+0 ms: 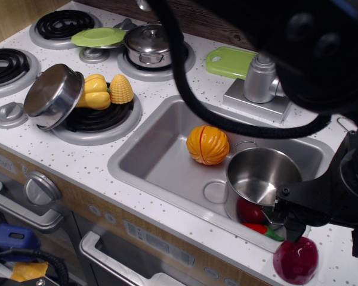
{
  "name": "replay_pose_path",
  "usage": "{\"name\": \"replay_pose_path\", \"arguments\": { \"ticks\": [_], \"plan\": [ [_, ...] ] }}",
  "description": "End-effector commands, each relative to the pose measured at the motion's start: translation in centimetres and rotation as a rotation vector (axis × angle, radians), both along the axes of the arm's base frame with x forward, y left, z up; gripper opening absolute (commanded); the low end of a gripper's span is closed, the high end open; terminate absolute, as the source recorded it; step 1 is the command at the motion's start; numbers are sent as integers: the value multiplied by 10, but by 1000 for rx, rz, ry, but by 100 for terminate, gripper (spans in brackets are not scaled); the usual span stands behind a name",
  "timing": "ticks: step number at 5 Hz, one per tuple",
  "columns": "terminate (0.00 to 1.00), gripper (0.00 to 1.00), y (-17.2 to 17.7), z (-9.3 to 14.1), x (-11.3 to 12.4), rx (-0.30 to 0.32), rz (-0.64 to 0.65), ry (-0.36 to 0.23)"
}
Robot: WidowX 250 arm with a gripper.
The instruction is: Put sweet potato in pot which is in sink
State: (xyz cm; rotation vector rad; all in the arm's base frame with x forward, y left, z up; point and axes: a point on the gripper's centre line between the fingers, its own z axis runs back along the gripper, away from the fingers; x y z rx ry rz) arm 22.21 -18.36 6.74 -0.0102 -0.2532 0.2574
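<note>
observation.image, sweet potato (pixel 295 260) just below claw (pixel 286 221)

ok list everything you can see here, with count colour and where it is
sweet potato: 1, dark magenta-red, on the countertop at the sink's front right corner, just below the gripper
pot: 1, shiny steel, no lid, standing in the sink's right half
sink: 1, silver-grey, set in the white speckled countertop
orange ribbed ball: 1, orange, in the sink left of the pot
red round toy: 1, red, in the sink by the pot's front
lidded pot: 1, steel, on a back burner
steel bowl: 1, silver, tipped on the front burner
corn: 1, yellow, same burner
yellow pepper: 1, yellow, beside the corn
green plate: 1, lime, back left
green board: 1, behind the faucet
faucet: 1, silver, behind the sink
gripper: 1, black, above the sweet potato; jaws unclear
</note>
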Motion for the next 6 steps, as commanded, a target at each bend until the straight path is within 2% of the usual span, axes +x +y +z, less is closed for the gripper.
{"name": "replay_pose_path", "arguments": {
  "ticks": [1,3,5,6],
  "plan": [
    [0,100,0,0,0,0,0,0],
    [0,100,9,-22,0,1,-28,-77],
    [0,100,10,-42,-2,-50,-30,-145],
    [0,100,11,-52,2,-94,-51,-182]
  ]
}}
